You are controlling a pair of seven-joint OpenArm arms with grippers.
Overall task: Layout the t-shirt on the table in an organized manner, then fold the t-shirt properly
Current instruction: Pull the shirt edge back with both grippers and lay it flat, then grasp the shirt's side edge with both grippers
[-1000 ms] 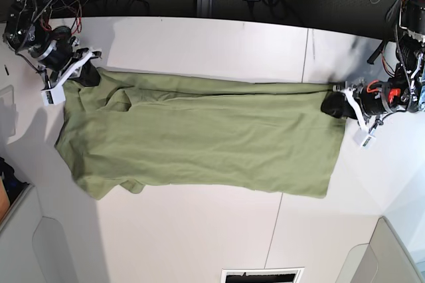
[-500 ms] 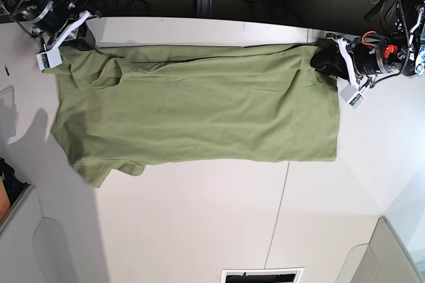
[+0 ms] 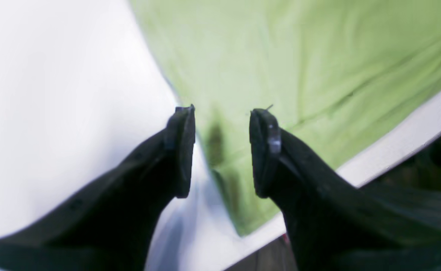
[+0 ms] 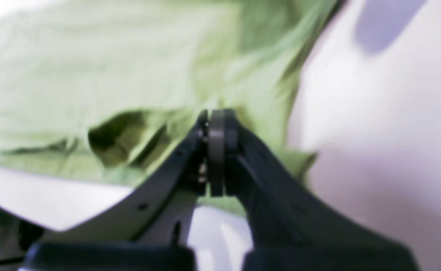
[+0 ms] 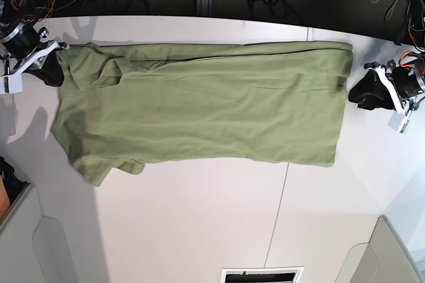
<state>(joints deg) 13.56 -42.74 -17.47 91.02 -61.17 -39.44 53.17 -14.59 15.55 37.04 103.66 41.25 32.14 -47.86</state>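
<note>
At the far left of the base view, the right pincer (image 5: pixel 48 70) was shut beside the shoulder edge of the t-shirt (image 5: pixel 199 113); the right wrist view showed its pads pressed together with no cloth between them. The shirt lay spread lengthwise across the white surface (image 5: pixel 199 230), its upper edge close along the back rim, one sleeve turned out at the lower left, and the collar region beside the right pincer bunched. A second before, the garment had sat lower and slanted; both arms had since drawn it back and taut, so it now lay nearly square to the rim. At the right, the left pincer (image 5: pixel 362 92) had just released: its jaws stood apart, clear of the hem corner, with nothing between them in the wrist view. In my judgement, layout was almost complete. Flattening the shoulder bunch and the stray sleeve remained outstanding before folding could properly begin.
</note>
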